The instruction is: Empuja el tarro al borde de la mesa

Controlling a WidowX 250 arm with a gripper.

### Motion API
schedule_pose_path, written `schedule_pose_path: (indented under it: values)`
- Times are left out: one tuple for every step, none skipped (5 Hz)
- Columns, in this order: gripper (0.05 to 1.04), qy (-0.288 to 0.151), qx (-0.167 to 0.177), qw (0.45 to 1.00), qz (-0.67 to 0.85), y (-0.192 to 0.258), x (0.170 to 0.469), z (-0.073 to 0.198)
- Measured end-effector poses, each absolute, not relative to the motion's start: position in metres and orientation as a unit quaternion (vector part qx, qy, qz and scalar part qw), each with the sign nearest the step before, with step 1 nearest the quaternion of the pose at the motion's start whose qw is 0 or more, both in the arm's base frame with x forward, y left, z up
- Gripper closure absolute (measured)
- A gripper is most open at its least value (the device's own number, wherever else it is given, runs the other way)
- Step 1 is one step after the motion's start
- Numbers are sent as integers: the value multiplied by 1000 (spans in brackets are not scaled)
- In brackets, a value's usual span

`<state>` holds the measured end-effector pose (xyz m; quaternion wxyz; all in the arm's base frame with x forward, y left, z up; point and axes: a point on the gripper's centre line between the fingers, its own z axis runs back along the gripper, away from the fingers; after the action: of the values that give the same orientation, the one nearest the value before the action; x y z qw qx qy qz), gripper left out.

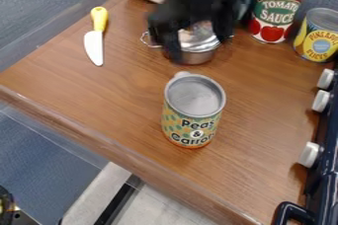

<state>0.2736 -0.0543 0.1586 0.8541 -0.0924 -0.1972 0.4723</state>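
Note:
The black gripper (200, 45) hangs at the upper middle, over the small metal pot, with its two fingers spread apart and nothing held between them. A tin can (193, 113) with a green, yellow and orange label stands upright near the middle of the wooden table (119, 100). The gripper is behind and above the can, not touching it. A small pale object (182, 74) shows just behind the can's rim, mostly hidden by it. The table's front edge (132, 162) runs diagonally below the can.
Behind the can stands the metal pot (196, 55), partly covered by the gripper. A yellow-handled knife (94, 45) lies at the upper left. A red can (273, 16) and a yellow can (318, 39) stand at the upper right; a dark stove (321, 165) with white knobs borders the right side.

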Motion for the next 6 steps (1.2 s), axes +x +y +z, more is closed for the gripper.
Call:
schedule_pose_path:
  values:
    - [83,-203,-116,821,521,-74,252,159]
    - [83,-197,-116,807,544,-96,242,153]
    - [83,-178,-106,799,564,-113,236,139]
    - [83,-157,-85,794,581,-120,240,123]
    - [83,-134,-82,790,593,-117,245,112]
    - [83,-123,-91,774,614,-105,253,111]
